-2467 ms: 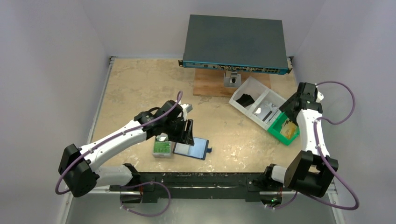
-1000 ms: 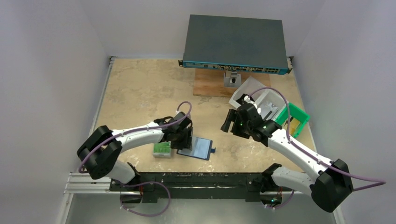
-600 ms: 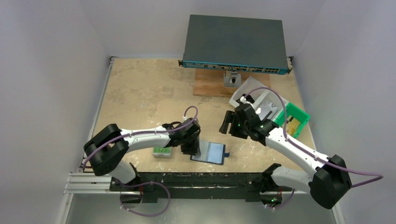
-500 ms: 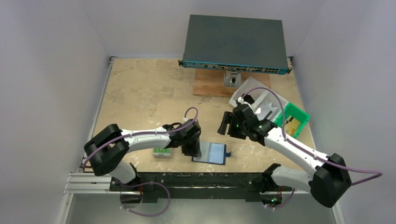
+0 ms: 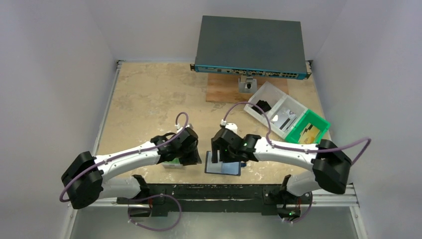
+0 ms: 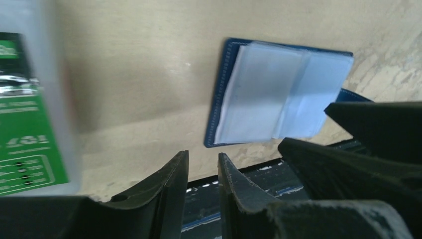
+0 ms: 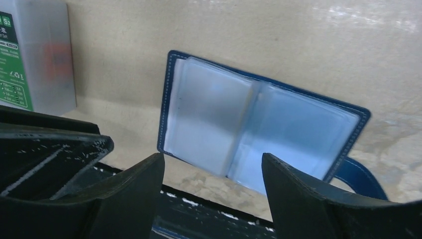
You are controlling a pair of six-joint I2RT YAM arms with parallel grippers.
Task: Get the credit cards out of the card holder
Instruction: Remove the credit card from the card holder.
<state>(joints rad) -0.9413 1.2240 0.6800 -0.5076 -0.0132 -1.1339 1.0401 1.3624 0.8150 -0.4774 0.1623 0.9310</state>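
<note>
Right wrist: card holder point(image 7: 259, 130) open, long axis sideways, tab point(image 7: 367, 175) rightward.

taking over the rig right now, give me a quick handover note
left pincer: narrowly open, empty, just left of the card holder.
right pincer: wide open, empty, above the holder.
card holder: lies open and flat; the sleeves look pale, no card plainly visible.
done: tan pieces, likely the credit cards, lie in the green bin.
left: check the sleeves for any card still inside.
</note>
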